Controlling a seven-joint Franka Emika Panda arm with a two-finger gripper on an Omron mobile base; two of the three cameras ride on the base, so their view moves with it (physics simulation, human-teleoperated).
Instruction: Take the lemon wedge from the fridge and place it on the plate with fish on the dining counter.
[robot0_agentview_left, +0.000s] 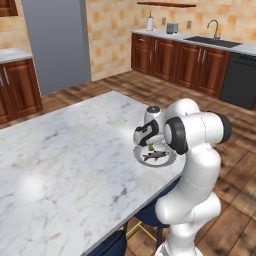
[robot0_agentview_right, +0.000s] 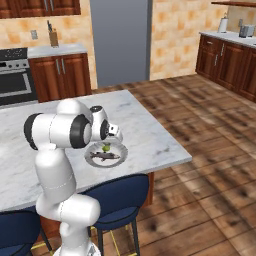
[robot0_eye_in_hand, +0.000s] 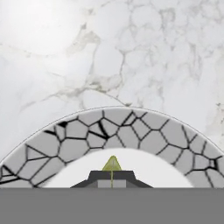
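Note:
My gripper (robot0_agentview_left: 150, 144) hangs just above the plate with fish (robot0_agentview_left: 170, 161), near the right edge of the white marble dining counter (robot0_agentview_left: 70, 155). Its fingers are shut on the tiny yellow-green lemon wedge (robot0_agentview_left: 151, 147). In the hand view the lemon wedge (robot0_eye_in_hand: 112, 163) pokes out between the closed fingertips (robot0_eye_in_hand: 98, 177) over the plate's pale centre, with its mosaic-patterned rim (robot0_eye_in_hand: 109, 131) arching beyond. The slim dark fish (robot0_agentview_right: 104, 157) lies on the plate (robot0_agentview_right: 120, 152) just under the wedge (robot0_agentview_right: 106, 147). The tall grey fridge (robot0_agentview_left: 55, 45) stands across the room, also seen as the fridge (robot0_agentview_right: 120, 40).
Blue stools (robot0_agentview_right: 117, 200) stand under the counter's near edge. Dark wooden cabinets with a sink (robot0_agentview_left: 210, 42) line the back right wall, and a stove (robot0_agentview_right: 12, 75) sits at the far left. Wooden floor lies to the right of the counter.

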